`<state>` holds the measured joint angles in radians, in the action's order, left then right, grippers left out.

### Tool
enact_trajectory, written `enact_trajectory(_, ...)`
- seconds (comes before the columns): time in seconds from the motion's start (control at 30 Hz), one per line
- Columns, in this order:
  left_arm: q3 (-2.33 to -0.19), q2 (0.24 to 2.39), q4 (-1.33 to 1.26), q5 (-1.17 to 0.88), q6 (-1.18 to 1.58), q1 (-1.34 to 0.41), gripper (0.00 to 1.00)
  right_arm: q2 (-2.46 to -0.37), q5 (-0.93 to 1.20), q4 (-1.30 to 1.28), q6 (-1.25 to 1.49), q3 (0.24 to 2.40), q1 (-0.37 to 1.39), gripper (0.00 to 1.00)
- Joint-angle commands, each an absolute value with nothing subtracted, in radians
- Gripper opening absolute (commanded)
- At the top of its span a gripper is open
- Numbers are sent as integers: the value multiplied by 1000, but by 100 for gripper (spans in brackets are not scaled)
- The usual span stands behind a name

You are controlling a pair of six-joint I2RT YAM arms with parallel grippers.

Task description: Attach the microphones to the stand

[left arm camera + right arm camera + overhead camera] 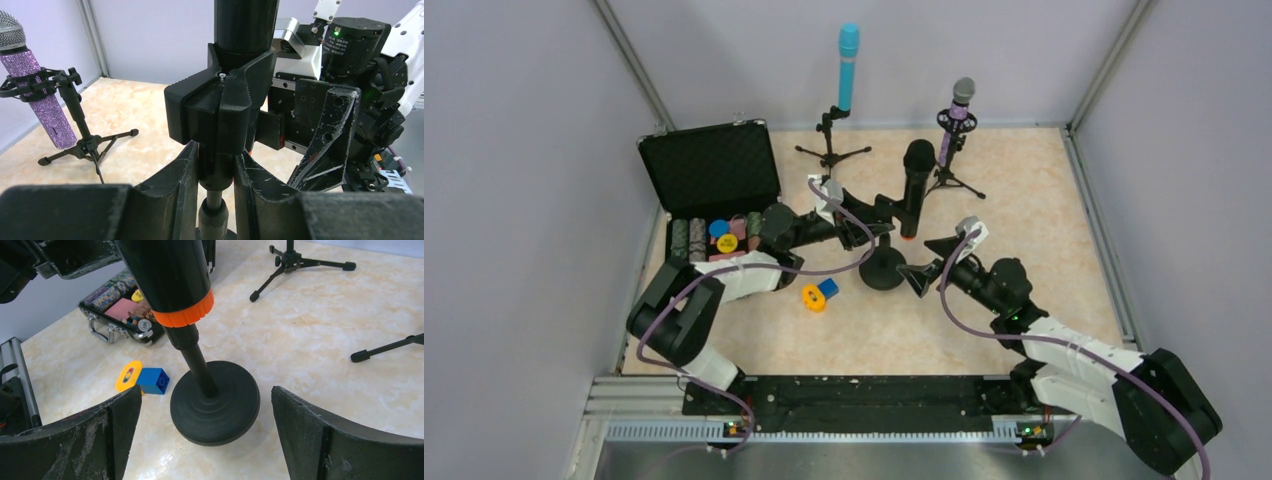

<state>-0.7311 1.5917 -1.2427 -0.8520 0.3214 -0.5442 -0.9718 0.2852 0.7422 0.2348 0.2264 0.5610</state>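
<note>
The black microphone (916, 185) with an orange end (185, 312) stands upright in the black clip (220, 110) of a round-base stand (883, 268). My left gripper (864, 228) is shut on the stand's neck just under the clip (216, 170). My right gripper (929, 262) is open and empty, its fingers above the table to the right of the stand without touching it. The light-blue microphone (849, 65) stands in a tripod stand at the back. The glittery purple microphone (959, 110) sits in another tripod stand; it also shows in the left wrist view (35, 95).
An open black case (714, 175) with colored chips lies at the left. A small orange-and-blue object (818, 294) lies near the stand's base and shows in the right wrist view (142, 380). Tripod legs (300, 265) spread on the floor behind. Walls enclose the table.
</note>
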Motion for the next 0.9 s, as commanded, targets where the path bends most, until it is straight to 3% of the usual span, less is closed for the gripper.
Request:
enact_trajectory(0.0, -768, 1486, -1240, -765, 269, -571, 0, -1007, 232, 905, 228, 212, 584, 97)
enact_trajectory(0.33, -759, 1394, -1168, -604, 274, -649, 0, -1081, 202, 992, 238, 251, 634, 95)
enact_trajectory(0.53, -767, 1347, -1136, -561, 274, -697, 0, -1160, 210, 1030, 245, 275, 671, 86)
enact_trajectory(0.87, -801, 1304, -1090, -528, 278, -738, 0, -1250, 51, 1027, 182, 292, 773, 84)
